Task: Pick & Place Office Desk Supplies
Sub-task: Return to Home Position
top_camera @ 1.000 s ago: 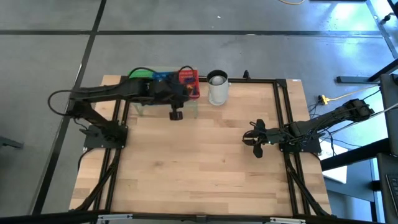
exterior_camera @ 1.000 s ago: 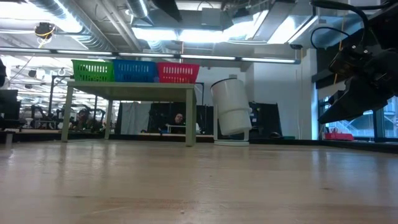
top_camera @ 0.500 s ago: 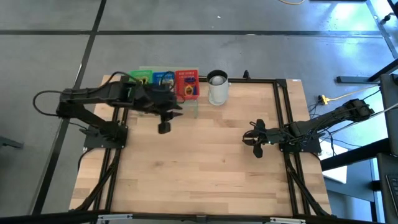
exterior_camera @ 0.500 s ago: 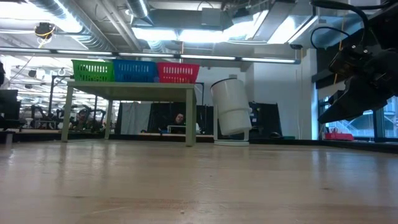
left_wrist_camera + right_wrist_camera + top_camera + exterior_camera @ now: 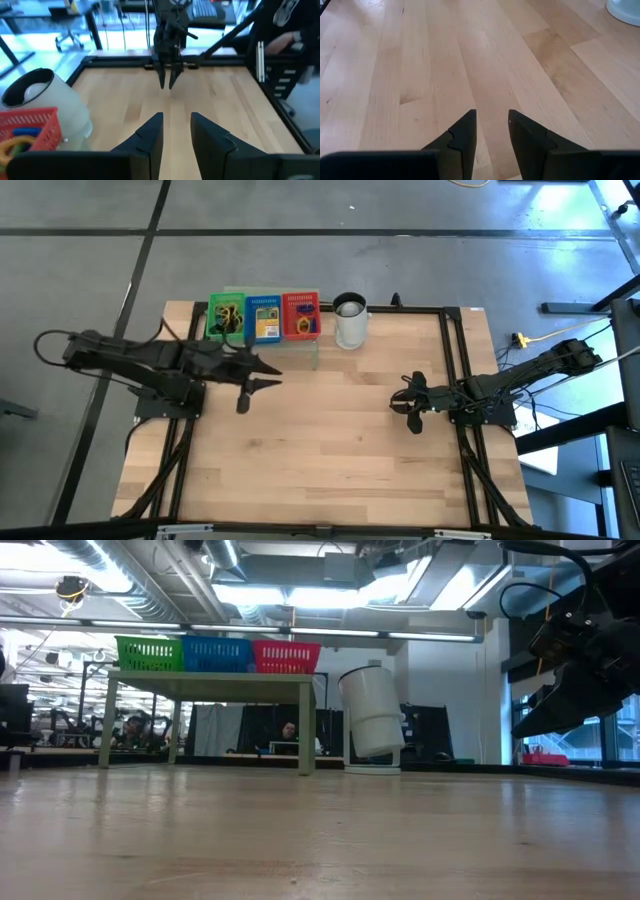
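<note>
The office desk supplies lie in three small baskets, green (image 5: 224,317), blue (image 5: 263,318) and red (image 5: 302,316), which stand in a row on a pale green stand at the table's far left. The left wrist view shows coloured rubber bands (image 5: 11,145) in the red basket (image 5: 30,122). My left gripper (image 5: 272,379) hovers nearer than the baskets and points toward the table's right, open and empty (image 5: 176,122). My right gripper (image 5: 397,404) waits at the right, low over the bare wood, open and empty (image 5: 491,120).
A white cylindrical cup (image 5: 350,320) stands just right of the red basket, on the far edge. A black frame (image 5: 455,360) runs around the tabletop. Bare wood (image 5: 330,440) lies between the two grippers and toward the near edge.
My left gripper has drawn back from above the baskets toward the table's left and near edges, keeping its height. It has tipped from pointing steeply down to nearly level. The baskets, covered by the arm a second ago, now show in full.
</note>
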Robot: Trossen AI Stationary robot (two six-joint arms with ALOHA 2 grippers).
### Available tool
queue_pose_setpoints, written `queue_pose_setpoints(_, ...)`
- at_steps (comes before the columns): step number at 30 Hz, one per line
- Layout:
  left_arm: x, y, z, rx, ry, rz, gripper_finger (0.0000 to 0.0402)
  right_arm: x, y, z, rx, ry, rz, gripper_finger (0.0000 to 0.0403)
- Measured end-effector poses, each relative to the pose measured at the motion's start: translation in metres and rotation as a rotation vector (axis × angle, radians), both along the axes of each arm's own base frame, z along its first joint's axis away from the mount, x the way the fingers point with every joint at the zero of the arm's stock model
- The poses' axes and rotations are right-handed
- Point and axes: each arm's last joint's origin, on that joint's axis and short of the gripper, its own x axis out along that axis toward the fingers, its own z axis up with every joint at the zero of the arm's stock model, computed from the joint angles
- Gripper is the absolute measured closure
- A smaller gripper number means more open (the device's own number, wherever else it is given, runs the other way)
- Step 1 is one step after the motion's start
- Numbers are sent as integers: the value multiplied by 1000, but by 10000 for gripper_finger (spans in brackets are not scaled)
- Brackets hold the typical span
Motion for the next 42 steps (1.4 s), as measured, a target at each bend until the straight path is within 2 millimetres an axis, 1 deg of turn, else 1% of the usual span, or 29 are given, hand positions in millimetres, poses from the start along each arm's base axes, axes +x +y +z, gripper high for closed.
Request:
queue_pose_setpoints(7,-24,7,-62,-19,-171,26,307,0,0,0,0,1,0,289)
queue_pose_setpoints(12,-41,12,-94,-27,-263,49,308,0,0,0,0,0,0,289)
queue_pose_setpoints(16,-52,15,-113,-23,-286,85,310,0,0,0,0,0,1,289)
queue_pose_setpoints(25,-70,19,-146,-13,-296,144,310,0,0,0,1,0,1,289)
queue_pose_setpoints(34,-79,20,-175,-14,-293,143,311,0,0,0,1,0,2,289)
queue_pose_setpoints(42,-79,20,-176,-12,-284,143,307,0,0,0,1,1,2,289)
